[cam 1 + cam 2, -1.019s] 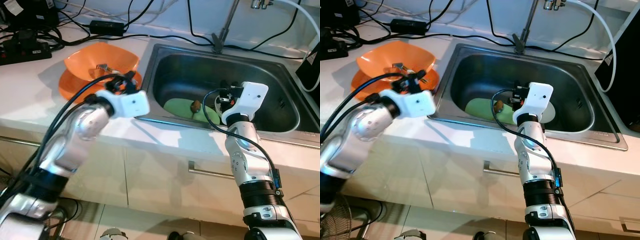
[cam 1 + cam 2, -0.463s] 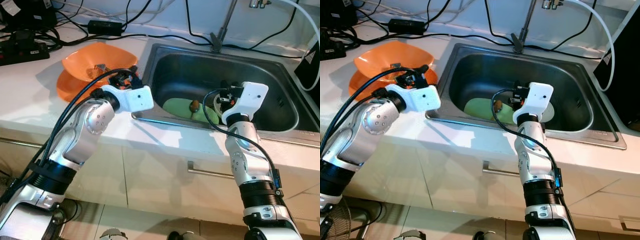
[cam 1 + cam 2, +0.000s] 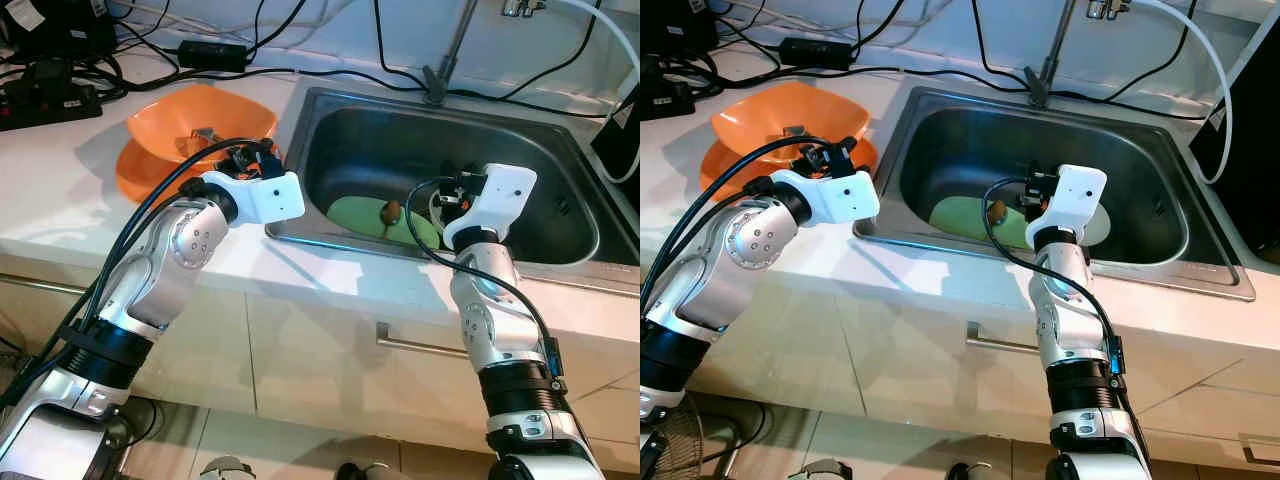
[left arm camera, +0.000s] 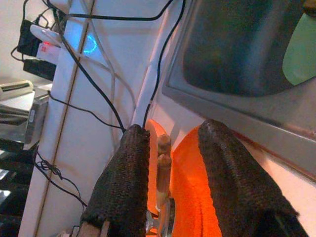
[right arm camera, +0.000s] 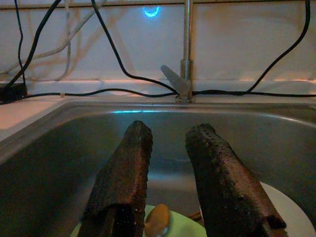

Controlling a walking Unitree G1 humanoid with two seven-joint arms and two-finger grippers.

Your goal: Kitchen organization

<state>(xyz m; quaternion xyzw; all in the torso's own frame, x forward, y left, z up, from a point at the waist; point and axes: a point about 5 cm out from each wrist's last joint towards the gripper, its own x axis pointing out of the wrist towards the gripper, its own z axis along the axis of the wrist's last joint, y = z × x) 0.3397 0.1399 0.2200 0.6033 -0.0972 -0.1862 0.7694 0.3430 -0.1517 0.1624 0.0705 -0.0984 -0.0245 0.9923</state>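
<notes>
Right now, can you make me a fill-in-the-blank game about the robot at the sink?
1. The green plate lies inside the ____.
2. The stacked bowls on the counter are coloured ____.
3. The right gripper hangs over the sink with its fingers ____.
4. The left gripper hovers at the rim of the orange ____.

Missing words: sink; orange; open; bowls

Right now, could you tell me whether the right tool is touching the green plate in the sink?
No. The right wrist view shows the right tool open above the green plate, and its fingertips are clear of it, though the head views hide them.
</notes>
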